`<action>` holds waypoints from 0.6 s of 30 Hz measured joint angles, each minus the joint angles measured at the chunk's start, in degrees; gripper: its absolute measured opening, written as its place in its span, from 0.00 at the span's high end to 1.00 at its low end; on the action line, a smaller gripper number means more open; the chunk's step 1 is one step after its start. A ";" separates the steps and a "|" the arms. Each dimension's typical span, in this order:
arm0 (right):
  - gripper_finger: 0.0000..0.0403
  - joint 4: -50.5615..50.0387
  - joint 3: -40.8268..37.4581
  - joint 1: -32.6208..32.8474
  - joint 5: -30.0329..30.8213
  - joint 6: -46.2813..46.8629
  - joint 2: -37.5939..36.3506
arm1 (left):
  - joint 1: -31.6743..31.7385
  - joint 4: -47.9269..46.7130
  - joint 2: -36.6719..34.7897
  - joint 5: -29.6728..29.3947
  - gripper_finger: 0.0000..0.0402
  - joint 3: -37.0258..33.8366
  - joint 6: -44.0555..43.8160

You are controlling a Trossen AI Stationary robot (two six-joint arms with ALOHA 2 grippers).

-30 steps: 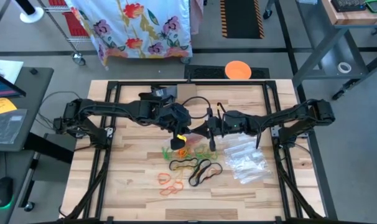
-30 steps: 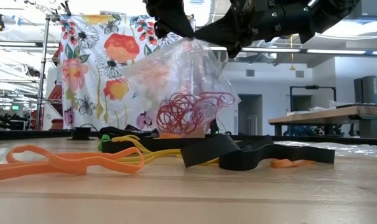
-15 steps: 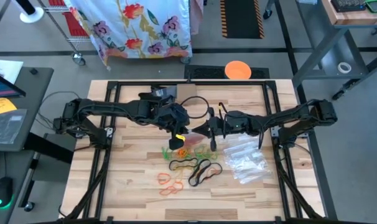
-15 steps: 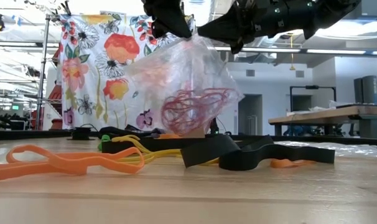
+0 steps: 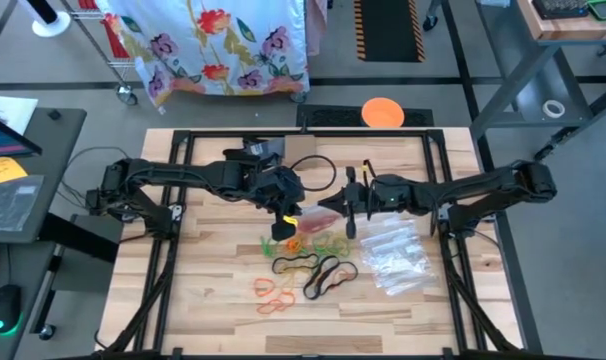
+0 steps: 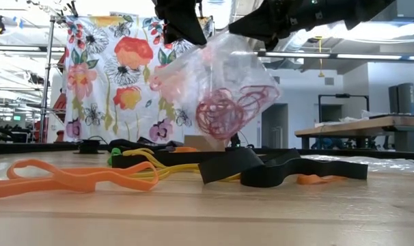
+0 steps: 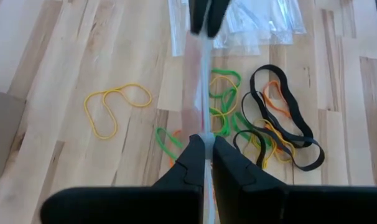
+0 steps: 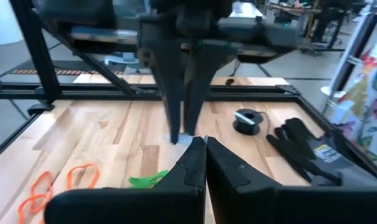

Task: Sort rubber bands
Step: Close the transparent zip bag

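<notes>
Since a second ago my right arm has drawn back toward its own side, and the clear plastic zip bag with red rubber bands inside now hangs stretched and tilted between my two pincers, higher off the counter than before; the red loops have slid toward the right-hand lower corner.

My left pincer is clamped shut on the bag's left edge, above the middle of the light wooden plank counter. My right pincer is likewise pinched shut on the bag's opposite edge, just across from the left one.

On the counter below lie the loose rubber bands, left to right: a yellow loop lying apart, orange ones toward the near edge, green ones, a mixed tangle of green, yellow and orange under the bag, and large black bands. To their right sits a heap of empty clear zip bags.

Beyond the counter, a white flowered cloth hangs on a rack at the left, an orange round disc lies on the floor past the far edge, and a workbench stands at the right.
</notes>
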 joint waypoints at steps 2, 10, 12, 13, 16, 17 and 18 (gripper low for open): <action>1.00 -0.76 0.00 0.00 0.12 -0.44 -1.13 | 0.00 0.07 0.00 0.00 1.00 -0.01 -0.06; 1.00 -7.09 0.00 0.50 5.94 -1.47 -7.44 | 0.00 0.09 0.04 0.00 1.00 -0.03 -0.08; 1.00 -8.74 0.00 0.50 6.55 -1.65 -8.78 | 0.00 -0.07 0.04 0.00 1.00 -0.07 -0.08; 1.00 -9.33 0.00 0.50 7.47 -1.80 -9.48 | 0.00 0.12 0.09 -0.02 1.00 -0.07 -0.08; 1.00 -11.43 0.02 0.50 9.18 -2.15 -11.63 | -0.01 0.12 0.09 0.00 1.00 -0.10 -0.08; 1.00 -12.10 0.02 0.50 9.43 -2.17 -12.28 | -0.02 0.10 0.09 0.00 1.00 -0.10 -0.09; 1.00 -12.67 0.02 0.50 9.84 -2.24 -12.86 | -0.02 0.09 0.09 0.00 1.00 -0.10 -0.25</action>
